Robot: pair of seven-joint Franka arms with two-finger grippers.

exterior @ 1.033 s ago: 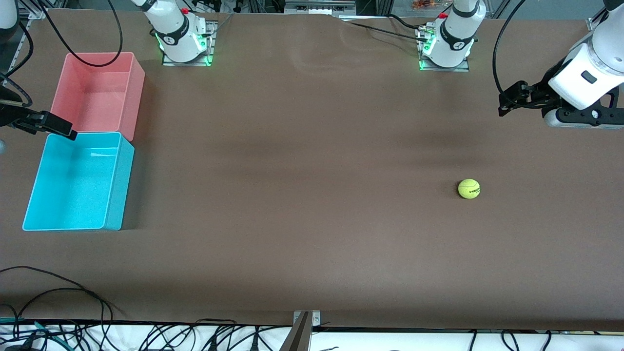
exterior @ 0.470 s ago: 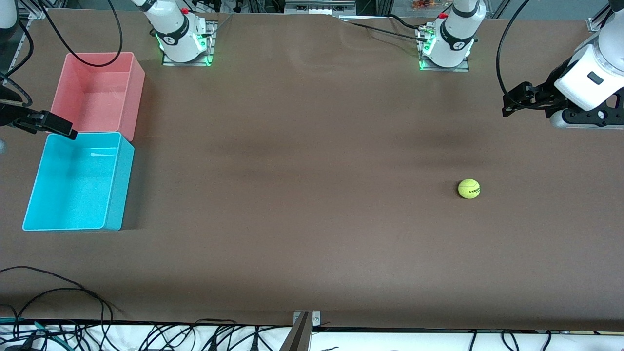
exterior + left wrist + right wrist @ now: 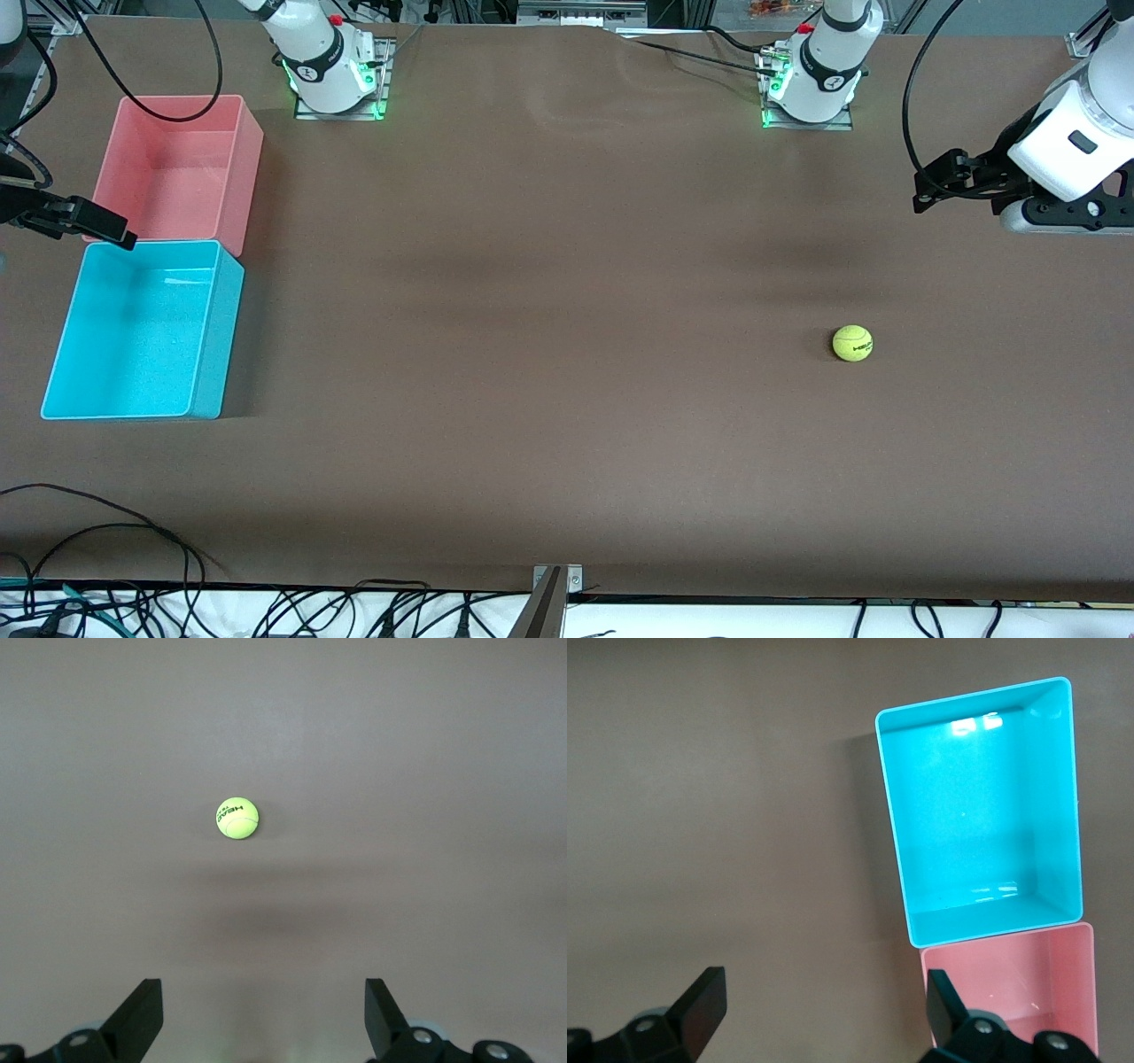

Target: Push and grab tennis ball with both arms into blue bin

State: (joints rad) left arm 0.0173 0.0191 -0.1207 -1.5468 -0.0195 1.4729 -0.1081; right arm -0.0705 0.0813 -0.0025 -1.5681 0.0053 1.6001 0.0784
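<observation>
The yellow-green tennis ball lies on the brown table toward the left arm's end; the left wrist view shows the tennis ball well clear of the fingers. My left gripper hangs open over bare table near that end, and the left gripper holds nothing. The blue bin stands empty at the right arm's end. My right gripper hovers open over bare table beside the bins. In the right wrist view the right gripper is empty, with the blue bin ahead of it.
An empty pink bin touches the blue bin, farther from the front camera; the pink bin also shows beside one right finger. Both arm bases stand along the table's top edge. Loose black cables lie at the near edge.
My left gripper has drifted slightly toward the left arm's end of the table. The right gripper has barely moved. The ball has not moved.
</observation>
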